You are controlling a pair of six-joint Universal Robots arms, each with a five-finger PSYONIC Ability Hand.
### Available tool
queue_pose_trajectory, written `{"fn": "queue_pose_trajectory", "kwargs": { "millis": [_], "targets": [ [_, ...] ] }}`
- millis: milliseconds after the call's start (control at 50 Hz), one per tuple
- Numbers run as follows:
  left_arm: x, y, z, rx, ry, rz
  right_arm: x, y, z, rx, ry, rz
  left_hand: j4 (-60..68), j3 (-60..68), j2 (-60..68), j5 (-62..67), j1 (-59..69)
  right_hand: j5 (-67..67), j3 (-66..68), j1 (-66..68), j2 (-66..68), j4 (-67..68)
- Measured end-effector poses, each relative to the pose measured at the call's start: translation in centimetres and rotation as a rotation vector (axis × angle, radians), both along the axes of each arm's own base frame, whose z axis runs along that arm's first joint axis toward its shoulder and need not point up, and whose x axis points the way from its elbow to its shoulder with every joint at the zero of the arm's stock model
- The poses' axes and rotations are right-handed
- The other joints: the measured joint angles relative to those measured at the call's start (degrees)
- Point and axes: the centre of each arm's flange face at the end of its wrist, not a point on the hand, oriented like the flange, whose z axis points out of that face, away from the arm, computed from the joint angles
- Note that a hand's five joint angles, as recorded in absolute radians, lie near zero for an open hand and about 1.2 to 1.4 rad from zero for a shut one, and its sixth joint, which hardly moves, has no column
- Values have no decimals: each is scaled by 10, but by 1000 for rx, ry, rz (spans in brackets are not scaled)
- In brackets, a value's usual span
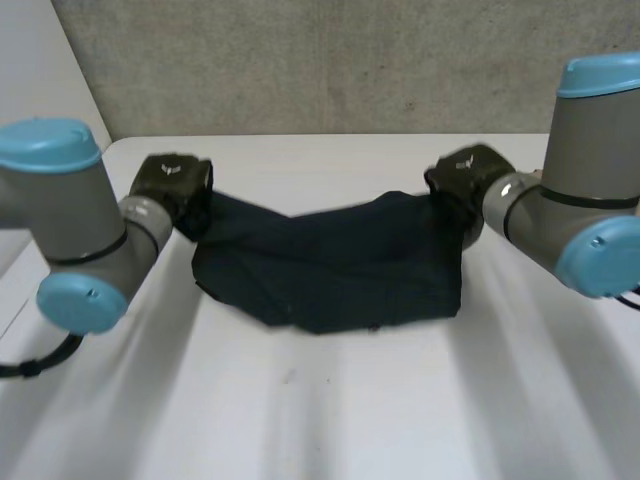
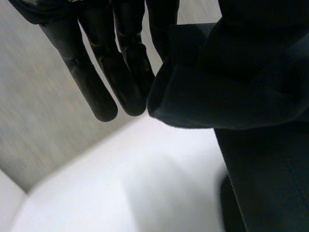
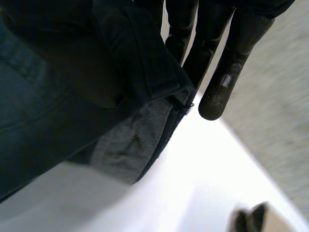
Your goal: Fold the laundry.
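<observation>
Dark navy garment (image 1: 330, 265): is held up between both hands over the far middle of the white bench (image 1: 320, 410). Its two far corners are drawn up toward the hands, its far edge sags between them, and its near edge hangs above the bench top.
Left robot hand (image 1: 172, 180): at the garment's far left corner. In the left wrist view its fingers (image 2: 96, 92) run straight and close together, with a rolled fold of the cloth bunched just beside the fingertips and pinched against them. The thumb is hidden by cloth.
Right robot hand (image 1: 468, 172): at the garment's far right corner. In the right wrist view its straight fingers (image 3: 217, 92) lie behind a gathered edge of the fabric, which is nipped against them.
Hem (image 3: 130, 145): a turned-back strip at the right hand's corner shows a paler grey inner face, hanging just above the bench.
Arms: grey with light-blue caps, one at the left and one at the right, each reaching inward to its own corner.
Backdrop: a grey, rough wall (image 1: 330, 60) stands behind the far edge of the bench.
</observation>
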Motion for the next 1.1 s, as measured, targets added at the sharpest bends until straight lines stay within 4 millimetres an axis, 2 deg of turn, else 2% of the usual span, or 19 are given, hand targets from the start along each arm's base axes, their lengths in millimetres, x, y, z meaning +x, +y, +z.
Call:
{"fn": "queue_pose_trajectory", "kwargs": {
  "millis": [40,100,120,140,180,200,260,300,340,440,580,700,760,840,920,980,1020,1040,1100],
  "targets": [
    [-4,-9,11,-51,19,-1,4,-11,8,-67,-35,-16,0,0,0,0,0,0,0,0,0,0],
    [-13,-30,52,-228,87,4,11,-35,39,-265,-138,-53,0,1,1,0,0,0,0,0,0,0],
    [-14,-32,59,-258,98,7,12,-40,48,-319,-165,-60,0,1,1,0,0,0,0,0,0,0],
    [-15,-39,85,-360,139,21,14,-47,65,-408,-211,-69,0,2,1,0,1,0,0,0,1,0],
    [-15,-44,113,-473,187,46,16,-54,93,-553,-285,-80,0,2,1,0,1,0,0,0,5,0],
    [-14,-45,133,-548,221,67,17,-56,111,-637,-329,-84,0,2,1,0,1,0,0,0,5,0],
    [-11,-43,164,-664,283,108,16,-55,143,-773,-400,-87,0,2,1,0,1,0,0,0,5,0],
    [-10,-38,178,-710,315,128,14,-53,155,-817,-423,-87,0,2,1,0,1,0,0,0,5,0],
    [-11,-33,182,-718,327,136,14,-50,159,-819,-424,-85,0,2,1,0,1,0,0,0,5,0],
    [-12,-9,158,-594,286,124,10,-37,144,-657,-336,-63,0,2,1,0,2,0,0,0,5,0],
    [-7,48,101,-323,172,71,-4,0,92,-222,-117,-5,0,2,1,0,2,0,0,0,5,0],
    [2,91,74,-158,109,38,-18,37,67,28,53,35,0,2,1,0,3,0,0,0,5,0],
    [7,104,65,-94,98,34,-23,50,60,85,115,62,0,2,1,0,3,0,0,0,5,0],
    [12,111,57,-44,102,39,-23,55,55,103,144,85,0,2,1,0,3,0,0,0,5,0],
    [14,109,45,4,107,51,-19,49,39,127,163,98,0,2,1,0,3,0,0,0,5,0],
    [12,102,27,51,95,60,-13,36,16,153,173,94,-13,-7,-10,-1,3,0,0,0,5,0],
    [11,99,23,62,91,62,-11,32,10,157,174,91,-13,-7,-10,-1,3,0,0,0,5,0],
    [7,91,9,92,77,68,-7,19,-9,163,172,70,-43,-36,-42,-22,-8,0,0,0,5,0],
    [2,78,-8,122,62,74,-2,3,-28,149,153,32,-128,-121,-129,-107,-92,0,0,0,5,0]
  ]
}}
